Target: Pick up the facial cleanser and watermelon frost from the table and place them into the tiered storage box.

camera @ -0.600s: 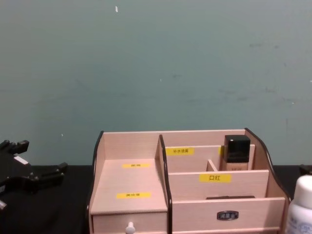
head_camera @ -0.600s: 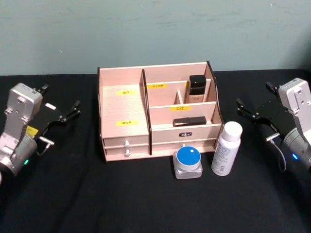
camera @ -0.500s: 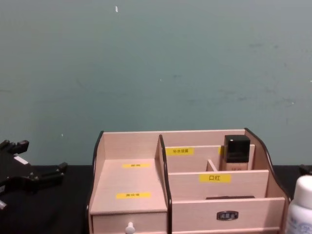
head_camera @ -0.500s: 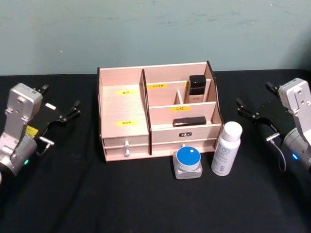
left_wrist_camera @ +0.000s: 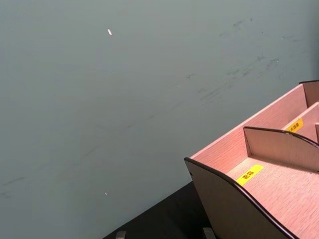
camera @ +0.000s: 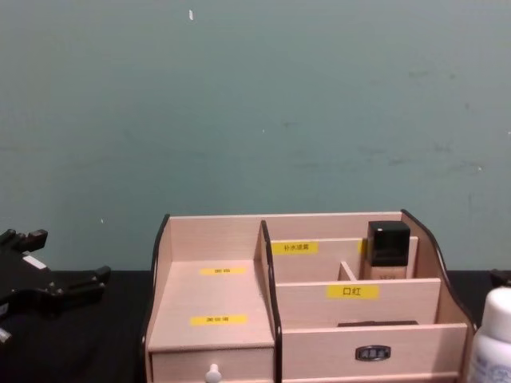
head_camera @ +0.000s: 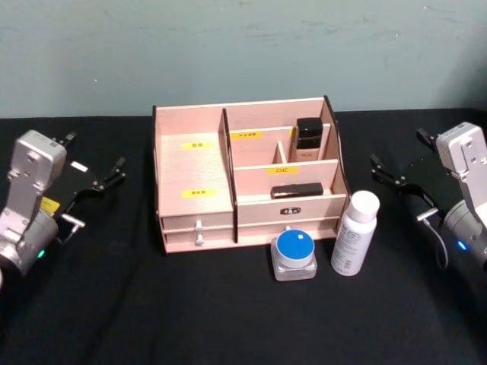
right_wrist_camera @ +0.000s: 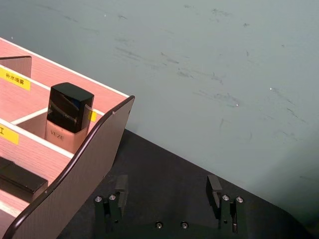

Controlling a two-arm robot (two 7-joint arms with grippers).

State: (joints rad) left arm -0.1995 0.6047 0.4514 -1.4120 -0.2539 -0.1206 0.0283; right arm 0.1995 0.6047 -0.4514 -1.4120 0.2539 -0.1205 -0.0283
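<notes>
White bottle (head_camera: 354,234) with white cap: upright on the black table (head_camera: 190,312), just beside the front right corner of the tiered storage box (head_camera: 192,169), not touching it as far as visible. In the chest view, seen at the lower right edge (camera: 491,339). Blue-lidded jar (head_camera: 295,255): on the table just left of the white bottle, directly in front of the lower right one of the 3 drawers (head_camera: 285,226), very close to its knob. Cannot tell which of these 2 is the cleanser and which the watermelon frost.

Inside the box: dark-capped bottle (head_camera: 308,141) upright in the back right compartment, flat black item (head_camera: 295,190) lying in the compartment in front of it. 2 yellow labels (head_camera: 197,144) on the flat left shelf.

Right gripper (head_camera: 397,148): hovering to the right of the box and near the white bottle, with bare cloth between. Fingers (right_wrist_camera: 214,185) spread wide in the right wrist view, nothing between them.

Left gripper (head_camera: 95,152): well apart on the left side of the box, above the table, also spread wide and holding nothing. Seen at the left edge of the chest view (camera: 48,279).

Behind everything, plain teal wall (head_camera: 243,46).
</notes>
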